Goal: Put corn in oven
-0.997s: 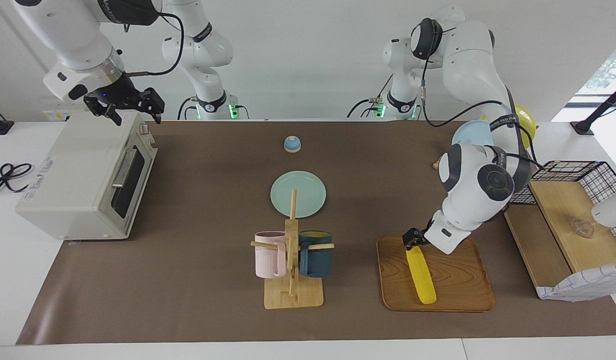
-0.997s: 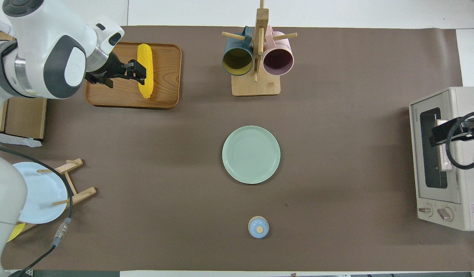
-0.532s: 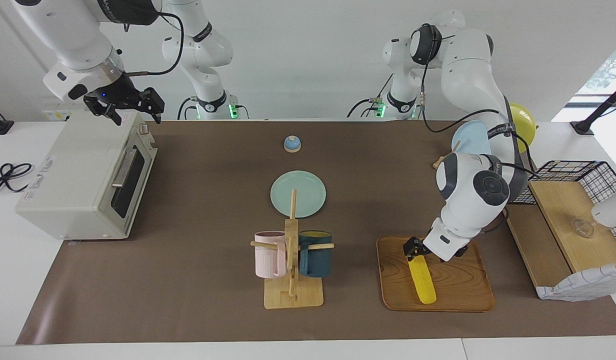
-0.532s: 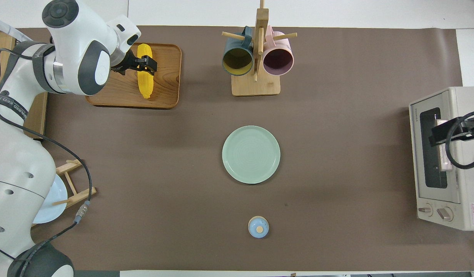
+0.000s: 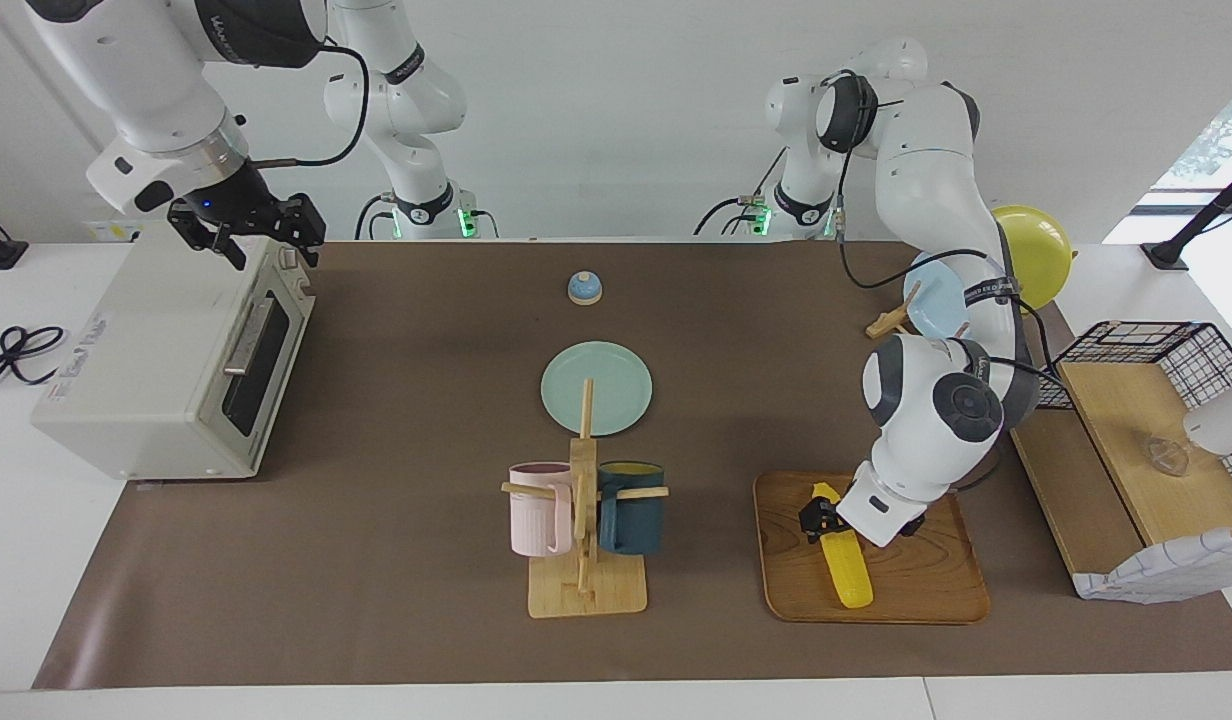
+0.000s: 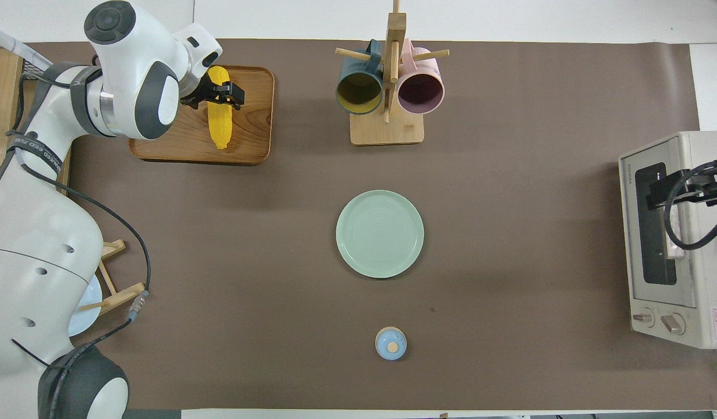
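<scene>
The left gripper (image 5: 819,521) straddles the corn (image 5: 844,565) with jaws open, on the wooden tray (image 5: 926,590) at the bench's left-arm end. The right gripper (image 5: 248,232) hangs above the shut oven (image 5: 156,370); its jaws I cannot tell.

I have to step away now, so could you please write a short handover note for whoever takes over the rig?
Left gripper: open, down astride the corn, no grip yet.
Right gripper: over the top of the oven, above its door.
Corn: lies flat on the wooden tray, toward the left arm's end of the table.
Oven: door shut.
Done: the left gripper has reached the corn.
Left: grasp the corn, open the door, put the corn inside.
</scene>
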You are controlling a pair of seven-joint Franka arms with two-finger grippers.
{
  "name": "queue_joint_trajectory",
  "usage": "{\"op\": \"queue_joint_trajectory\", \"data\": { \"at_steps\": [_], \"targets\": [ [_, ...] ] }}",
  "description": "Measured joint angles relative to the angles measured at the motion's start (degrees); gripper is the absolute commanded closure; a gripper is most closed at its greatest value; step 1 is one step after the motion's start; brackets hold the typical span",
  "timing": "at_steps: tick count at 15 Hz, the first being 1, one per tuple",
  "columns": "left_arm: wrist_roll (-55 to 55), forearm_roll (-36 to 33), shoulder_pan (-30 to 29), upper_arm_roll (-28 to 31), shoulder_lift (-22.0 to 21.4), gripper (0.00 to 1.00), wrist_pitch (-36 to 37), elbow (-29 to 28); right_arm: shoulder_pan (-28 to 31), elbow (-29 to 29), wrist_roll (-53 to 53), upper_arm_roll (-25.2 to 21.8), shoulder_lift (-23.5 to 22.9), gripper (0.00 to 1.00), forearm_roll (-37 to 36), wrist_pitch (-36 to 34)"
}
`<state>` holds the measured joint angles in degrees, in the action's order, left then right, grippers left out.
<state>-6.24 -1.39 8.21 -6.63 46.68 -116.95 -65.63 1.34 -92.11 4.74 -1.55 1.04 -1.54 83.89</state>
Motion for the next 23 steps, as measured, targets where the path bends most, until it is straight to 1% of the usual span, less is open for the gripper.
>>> {"op": "queue_joint_trajectory", "data": {
  "at_steps": [5, 6, 7, 8, 9, 10, 11, 12, 13, 16, 18, 19, 21, 22, 23],
  "targets": [
    [0.1, -1.9, 0.9, 0.1, 1.7, 0.00, -0.1, 1.4, 2.9, -2.0, 1.0, -0.1, 0.9, 1.00, 0.0, 0.5],
    [0.1, -1.9, 1.1, 0.1, 1.7, 0.05, -0.1, 1.4, 3.2, -2.4, 2.4, -0.1, 1.0, 1.00, 0.0, 0.4],
    [0.1, -2.0, 1.2, 0.1, 1.7, 0.13, -0.1, 1.4, 3.3, -3.0, 4.4, -0.1, 1.3, 1.00, 0.0, 0.3],
    [0.1, -2.0, 1.3, 0.1, 1.7, 0.24, -0.1, 1.4, 3.5, -3.8, 6.7, -0.1, 1.7, 1.00, 0.0, 0.5],
    [0.1, -2.0, 1.3, 0.2, 1.7, 0.38, -0.1, 1.4, 3.8, -5.0, 8.8, -0.1, 2.2, 1.00, 0.0, 1.6],
    [0.2, -2.0, 1.3, 0.2, 1.8, 0.58, -0.1, 1.4, 4.2, -6.8, 10.6, -0.1, 2.9, 1.00, 0.0, 4.3],
    [0.2, -2.0, 1.3, 0.2, 1.9, 0.74, -0.1, 1.4, 4.6, -8.9, 11.8, -0.1, 3.6, 1.00, 0.0, 6.6],
    [0.2, -2.0, 1.3, 0.2, 2.0, 0.96, -0.1, 1.4, 5.0, -10.9, 12.5, -0.1, 4.3, 1.00, 0.0, 8.3],
    [0.2, -2.0, 1.3, 0.2, 2.0, 1.00, -0.1, 1.4, 5.2, -12.4, 12.7, -0.2, 4.8, 1.00, 0.0, 9.4],
    [0.2, -2.0, 1.3, 0.2, 2.0, 1.00, 0.0, 1.5, 5.2, -14.7, 11.2, -0.2, 5.6, 1.00, 0.0, 10.9],
    [0.0, -1.6, 1.3, 0.2, 1.1, 1.00, 1.7, 2.2, 5.3, -15.4, 4.0, -0.2, 5.8, 1.00, 0.0, 11.6],
    [-0.8, -1.2, 1.3, 0.1, -0.2, 1.00, 4.0, 2.7, 5.3, -15.9, 0.5, -0.2, 5.8, 1.00, -0.2, 11.8],
    [-4.7, -0.8, 2.0, -0.2, -5.1, 1.00, 10.1, 2.6, 5.4, -17.1, -3.6, -0.2, 5.8, 1.00, -1.5, 12.6],
    [-6.8, -0.7, 2.9, -0.3, -8.2, 1.00, 12.5, 1.6, 5.8, -17.7, -4.0, -0.2, 5.7, 1.00, -2.0, 13.8],
    [-9.0, -0.3, 3.9, -0.5, -12.0, 1.00, 14.3, -0.7, 6.3, -18.3, -3.9, -0.2, 5.5, 1.00, -2.2, 14.7]
  ]
}}
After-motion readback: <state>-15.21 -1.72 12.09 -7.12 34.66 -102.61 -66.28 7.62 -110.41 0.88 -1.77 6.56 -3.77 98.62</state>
